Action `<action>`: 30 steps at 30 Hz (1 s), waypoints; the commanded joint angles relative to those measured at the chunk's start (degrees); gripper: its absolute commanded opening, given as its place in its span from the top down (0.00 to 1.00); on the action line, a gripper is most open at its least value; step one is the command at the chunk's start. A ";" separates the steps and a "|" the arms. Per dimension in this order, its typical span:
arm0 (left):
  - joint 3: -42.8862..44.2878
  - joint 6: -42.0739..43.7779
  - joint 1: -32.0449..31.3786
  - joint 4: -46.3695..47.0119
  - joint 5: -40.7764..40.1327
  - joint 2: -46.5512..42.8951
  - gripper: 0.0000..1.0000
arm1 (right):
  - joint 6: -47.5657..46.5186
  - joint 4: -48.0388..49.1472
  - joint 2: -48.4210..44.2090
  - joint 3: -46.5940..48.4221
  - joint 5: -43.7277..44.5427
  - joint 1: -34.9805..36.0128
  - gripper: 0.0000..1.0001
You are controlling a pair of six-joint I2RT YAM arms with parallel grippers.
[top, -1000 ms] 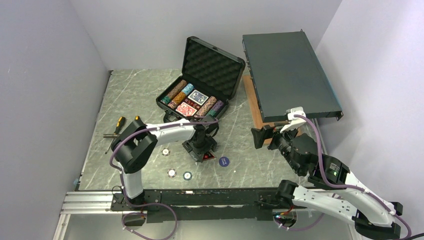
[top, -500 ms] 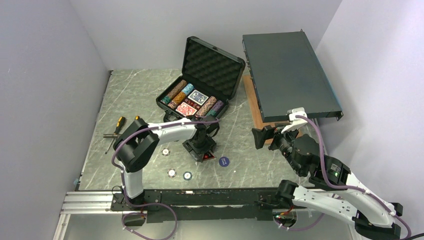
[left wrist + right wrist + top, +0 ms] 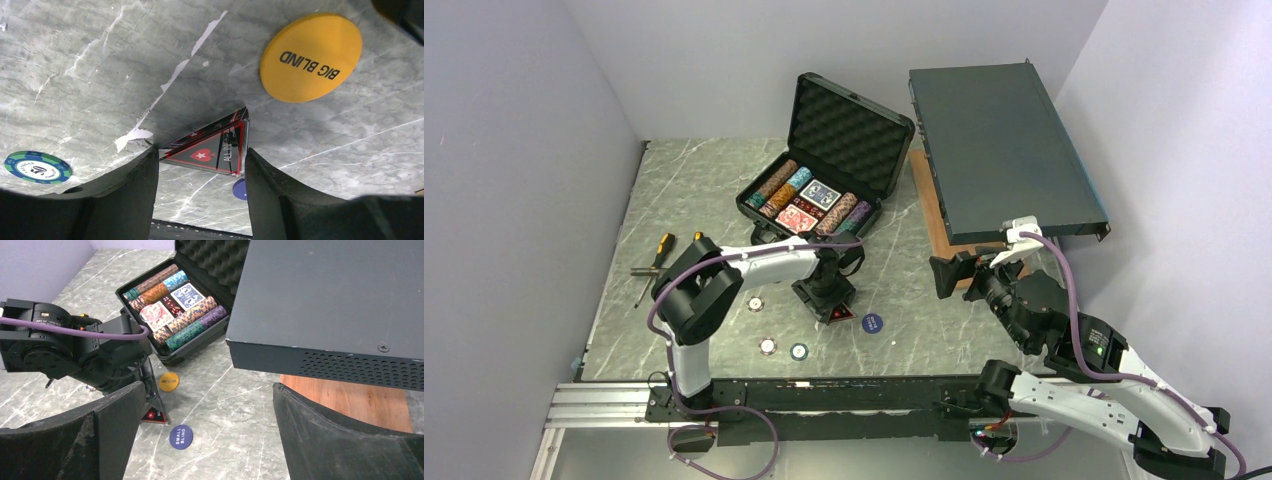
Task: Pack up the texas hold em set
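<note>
Red triangle (image 3: 209, 150) between lowered left end effector (image 3: 200, 165) fingers

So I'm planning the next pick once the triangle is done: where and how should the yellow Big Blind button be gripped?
The yellow Big Blind button lies flat on the table, so probably come straight down from above and pinch across its thin rim. The left gripper, closed on the red triangle, is nearest.

Overhead view: the left gripper (image 3: 827, 305) covers most of the red triangle (image 3: 840, 317); lettering on the loose chips near the bench's near edge is too small to read. Left wrist view: a blue disc (image 3: 240, 189) is half hidden behind one finger (image 3: 280, 200).
</note>
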 commanded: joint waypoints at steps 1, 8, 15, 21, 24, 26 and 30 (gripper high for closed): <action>-0.21 -3.64 -1.15 -6.36 -6.79 -0.68 0.52 | 0.30 0.74 -0.50 0.00 0.81 0.00 0.00; -1.67 0.46 -1.09 -3.84 -5.97 -5.52 0.62 | 0.31 1.18 -0.33 -0.15 0.73 0.00 0.00; 0.22 4.27 0.32 -4.17 -6.15 -7.59 0.66 | 0.57 0.70 0.16 -0.01 0.79 -0.02 0.00; 6.09 9.44 3.61 -5.27 -7.52 -10.09 0.67 | 0.12 0.84 -0.06 0.28 1.01 0.04 0.00; 9.80 10.94 6.96 -5.48 -8.00 -10.47 0.67 | -0.12 0.98 0.25 0.49 0.95 0.00 0.00; 11.71 11.55 10.69 -4.58 -6.21 -9.80 0.68 | -0.06 1.06 0.39 0.52 0.74 0.00 0.00; 17.75 13.02 17.49 -2.93 -6.76 -5.52 0.70 | 0.05 1.99 0.19 -0.34 0.33 0.00 0.00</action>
